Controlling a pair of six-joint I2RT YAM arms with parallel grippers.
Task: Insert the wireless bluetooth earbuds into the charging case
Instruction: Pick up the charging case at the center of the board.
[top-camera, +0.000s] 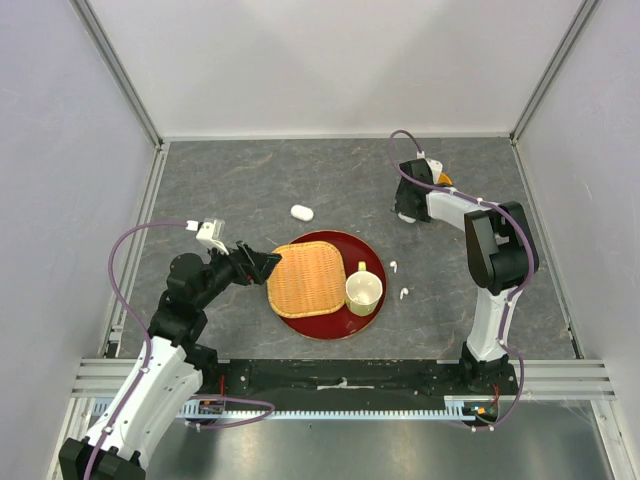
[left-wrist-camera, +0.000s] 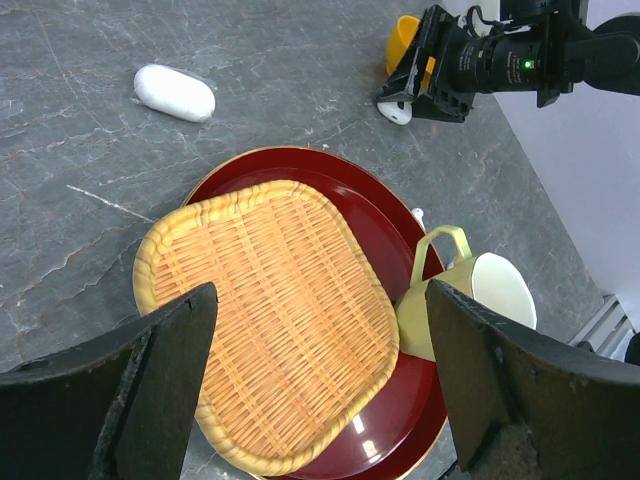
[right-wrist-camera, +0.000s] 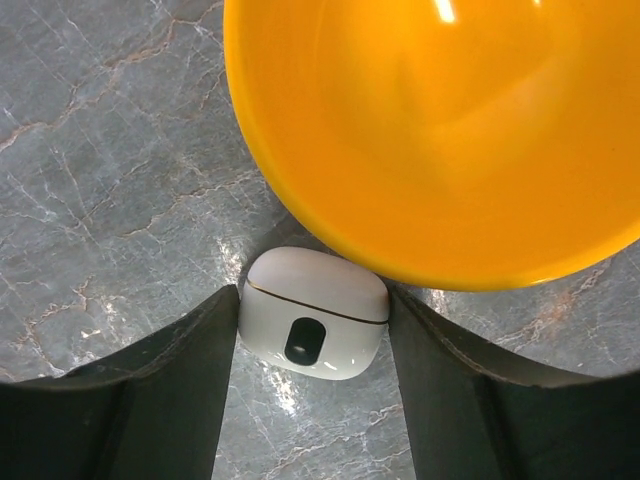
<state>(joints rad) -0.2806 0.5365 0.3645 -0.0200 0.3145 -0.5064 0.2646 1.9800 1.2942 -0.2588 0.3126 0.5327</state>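
Observation:
A white charging case (right-wrist-camera: 314, 312), lid shut, lies on the grey table against a yellow bowl (right-wrist-camera: 440, 130). My right gripper (right-wrist-camera: 313, 300) points down over it, and both fingers touch its sides. From above, that gripper (top-camera: 408, 212) is at the far right. Two tiny white earbuds (top-camera: 393, 266) (top-camera: 403, 294) lie on the table right of the red plate. A second white case (top-camera: 301, 212) lies shut further left. My left gripper (top-camera: 268, 263) hovers open at the left edge of the basket, holding nothing.
A woven bamboo basket (top-camera: 307, 279) and a cream cup (top-camera: 364, 290) rest on the round red plate (top-camera: 335, 328) in the middle. The yellow bowl (top-camera: 441, 180) stands just behind the right gripper. White walls enclose the table on three sides.

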